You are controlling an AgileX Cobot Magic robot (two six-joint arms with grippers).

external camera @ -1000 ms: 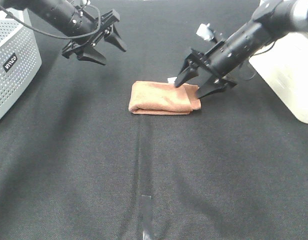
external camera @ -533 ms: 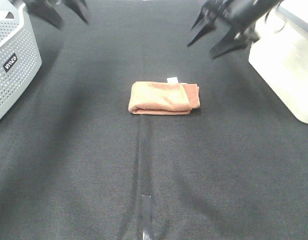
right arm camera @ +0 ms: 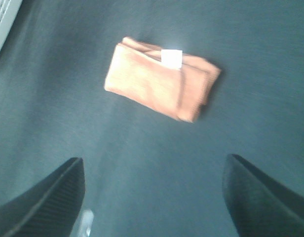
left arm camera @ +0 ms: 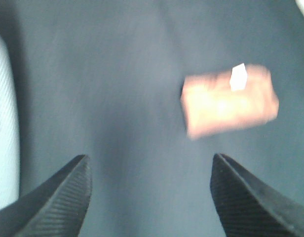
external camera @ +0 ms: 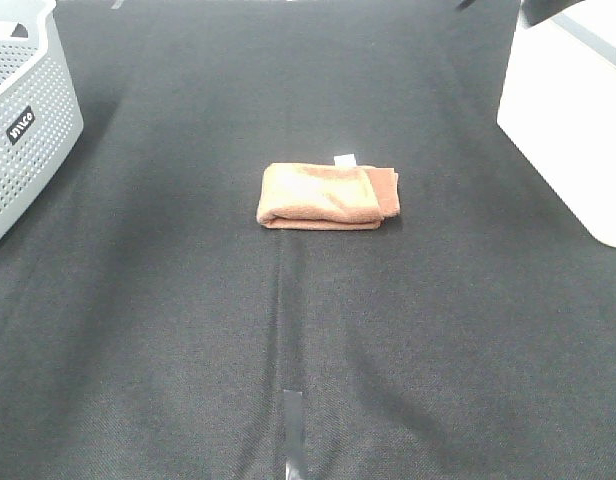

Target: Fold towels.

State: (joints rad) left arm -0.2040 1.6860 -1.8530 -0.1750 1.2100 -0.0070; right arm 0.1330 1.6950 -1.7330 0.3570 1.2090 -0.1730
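Note:
The rust terry towel (external camera: pixel 328 195) lies folded into a small thick rectangle in the middle of the black table, its white tag (external camera: pixel 345 160) at the far edge. It also shows in the left wrist view (left arm camera: pixel 228 100) and the right wrist view (right arm camera: pixel 161 84), blurred. Both arms are out of the exterior view. My left gripper (left arm camera: pixel 149 195) is open and empty, high above the table. My right gripper (right arm camera: pixel 154 197) is open and empty, also high, well apart from the towel.
A grey perforated basket (external camera: pixel 23 110) stands at the far left. A white bin (external camera: pixel 568 130) stands at the far right. A strip of tape (external camera: pixel 293 425) lies on the black cloth (external camera: pixel 308 330) near the front edge.
Both grippers have lifted up and back, away from the towel, and left the exterior view. The right gripper moved away from the towel's right end. The towel has stayed folded in place.

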